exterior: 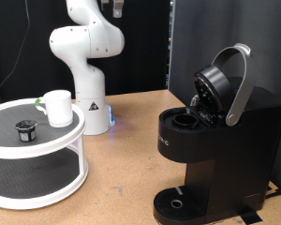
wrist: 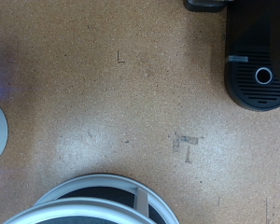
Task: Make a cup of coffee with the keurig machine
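Observation:
The cup (exterior: 57,107), a small white mug, stands on the top tier of a white two-tier round stand (exterior: 47,141) at the exterior view's left. A small dark coffee pod (exterior: 26,128) sits next to it on the same tier. The black keurig machine (exterior: 220,150) stands at the exterior view's right with its silver-trimmed lid (exterior: 227,80) raised and the pod chamber open. Its round drip tray (exterior: 178,202) is bare. The wrist view looks down from high up on the machine's base (wrist: 261,77) and the stand's rim (wrist: 93,191). The gripper shows only at the exterior view's top edge.
The white arm's base (exterior: 89,94) stands behind the stand, and the arm rises out of the exterior view's top. The wooden table (exterior: 122,178) lies between stand and machine. A tape mark (wrist: 187,143) is on the table. A black curtain hangs behind.

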Motion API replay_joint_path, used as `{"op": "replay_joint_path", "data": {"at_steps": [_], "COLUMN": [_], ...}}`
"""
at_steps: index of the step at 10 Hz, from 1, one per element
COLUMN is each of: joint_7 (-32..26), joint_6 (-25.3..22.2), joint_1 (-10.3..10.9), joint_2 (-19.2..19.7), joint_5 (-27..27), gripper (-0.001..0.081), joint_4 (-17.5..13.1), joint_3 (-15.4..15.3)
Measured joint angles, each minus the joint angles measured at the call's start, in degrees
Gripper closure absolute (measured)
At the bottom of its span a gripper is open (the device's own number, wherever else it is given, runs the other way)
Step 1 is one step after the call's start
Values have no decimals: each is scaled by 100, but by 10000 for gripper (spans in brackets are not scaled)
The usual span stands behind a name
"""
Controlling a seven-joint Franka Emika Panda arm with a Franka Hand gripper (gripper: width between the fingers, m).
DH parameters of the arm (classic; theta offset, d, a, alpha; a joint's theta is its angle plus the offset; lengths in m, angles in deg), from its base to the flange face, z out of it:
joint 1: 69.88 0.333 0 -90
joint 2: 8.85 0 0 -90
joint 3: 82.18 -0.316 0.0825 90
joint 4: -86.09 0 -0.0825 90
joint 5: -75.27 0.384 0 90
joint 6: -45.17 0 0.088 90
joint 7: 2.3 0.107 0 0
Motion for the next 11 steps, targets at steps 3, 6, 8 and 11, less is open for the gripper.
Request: {"op": "replay_joint_path", "data": {"at_steps": [3,6,8,11], "joint_7": [-240,-762,-1034,-1134], "joint_6": [60,-195,-321,-321], "joint_1": [-30,-135,-196,-197], "joint_2": [-1,2,34,38], "joint_5": [0,-157,-270,-299], "gripper": [0,0,0,0], "joint_4": [-6,-145,-296,-221], "joint_3": [127,521,738,766]}}
